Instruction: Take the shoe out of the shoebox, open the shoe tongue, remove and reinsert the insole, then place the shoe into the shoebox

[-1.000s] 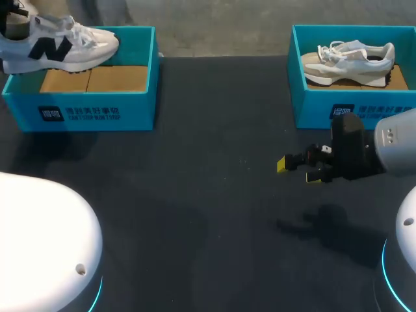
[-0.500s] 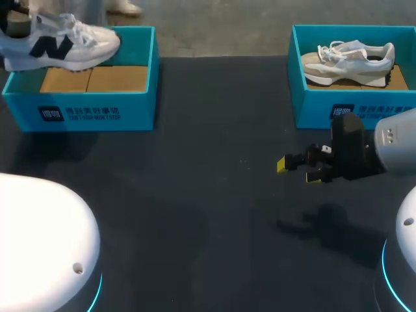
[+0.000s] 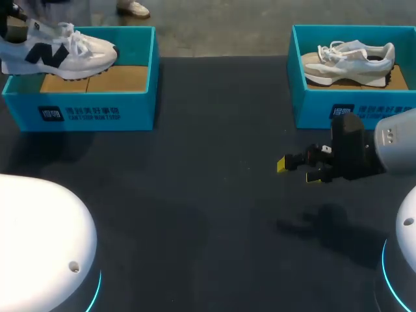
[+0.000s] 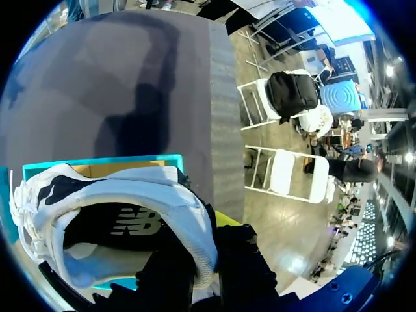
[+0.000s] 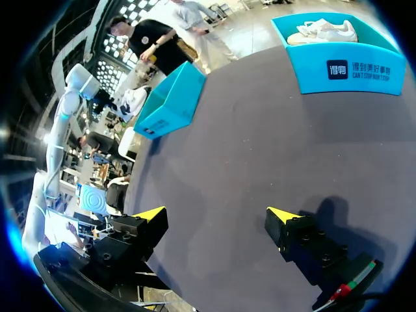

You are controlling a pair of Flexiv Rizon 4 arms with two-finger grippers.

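White shoe: heel pinched by left gripper, long axis crosswise, toe toward table middle, over left shoebox; right gripper spread, empty, well apart.

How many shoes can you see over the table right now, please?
2. A white sneaker with a black logo is in the left hand, over the left teal cardboard shoebox; a beige-and-white sneaker lies inside the right teal cardboard shoebox.
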